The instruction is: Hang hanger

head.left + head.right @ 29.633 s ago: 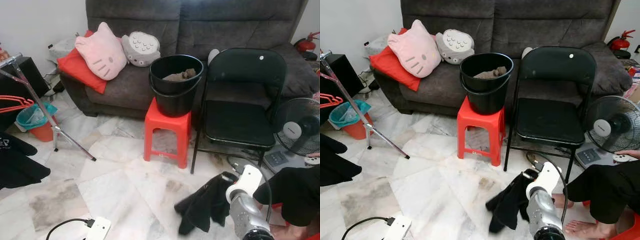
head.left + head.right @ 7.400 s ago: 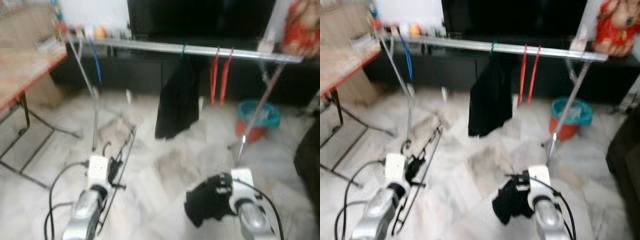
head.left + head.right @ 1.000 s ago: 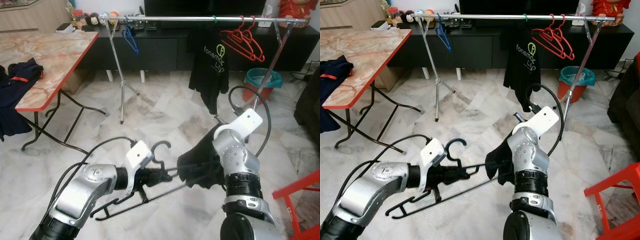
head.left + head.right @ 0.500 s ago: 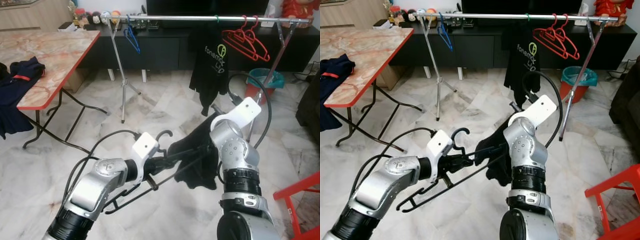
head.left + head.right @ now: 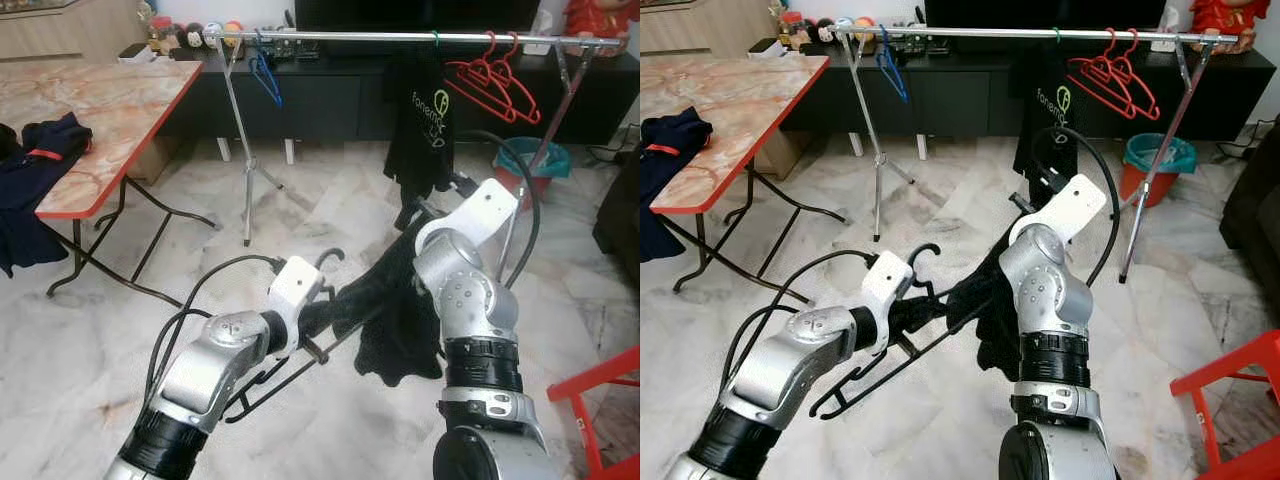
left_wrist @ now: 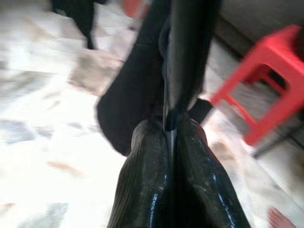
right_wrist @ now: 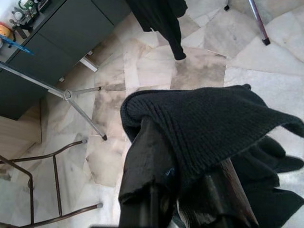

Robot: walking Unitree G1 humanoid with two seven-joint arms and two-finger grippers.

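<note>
Black hanger [image 5: 300, 365] sat clamped in the left gripper [image 6: 170, 124], held low above the floor, its end inside the dark garment [image 7: 209, 123] pinched tight by the right gripper [image 7: 183, 190].

head stereo pair: look forward-down, share far clothes rail [image 5: 400, 38] and marble floor [image 5: 120, 340] | left wrist: close on black hanger [image 6: 183, 61] | right wrist: close over black garment [image 7: 209, 118]
</note>
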